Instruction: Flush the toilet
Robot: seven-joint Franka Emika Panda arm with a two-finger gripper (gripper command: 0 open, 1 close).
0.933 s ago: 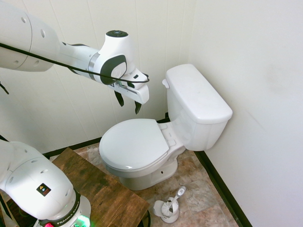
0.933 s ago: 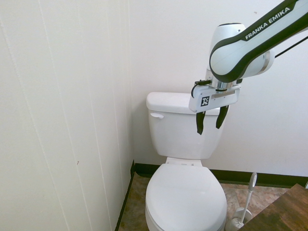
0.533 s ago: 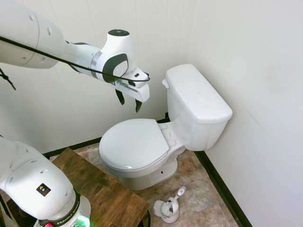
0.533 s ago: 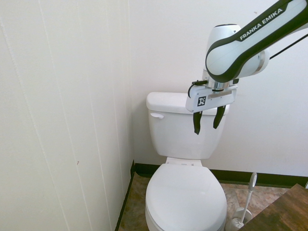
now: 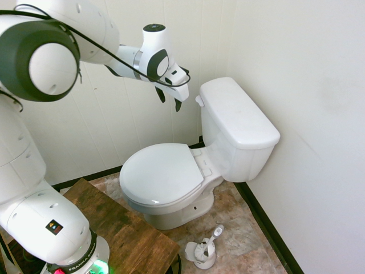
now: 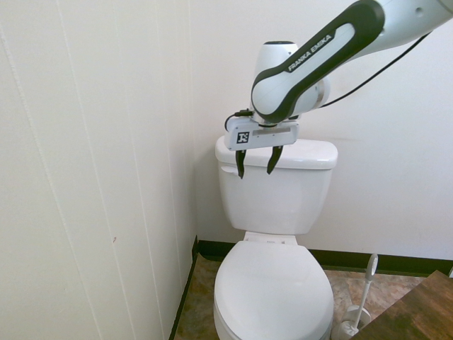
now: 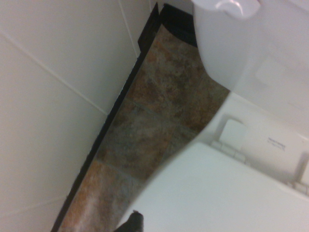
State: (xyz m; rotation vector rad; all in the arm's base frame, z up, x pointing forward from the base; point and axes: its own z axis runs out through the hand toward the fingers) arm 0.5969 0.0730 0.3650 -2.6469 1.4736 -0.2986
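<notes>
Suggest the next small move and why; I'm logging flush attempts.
Probably ease the gripper toward the flush lever: the fingers are apart, and the first exterior view shows a gap between them and the lever.

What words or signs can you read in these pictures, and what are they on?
"FRANKA EMIKA": on the robot arm.
"FRANKA", with the rest hard to read: on the arm's base.
A black-and-white square mark: on the gripper, not clear enough to read.
A warning sticker: on the base, too small to read.
Tiny print: on the toilet, too blurred.
</notes>
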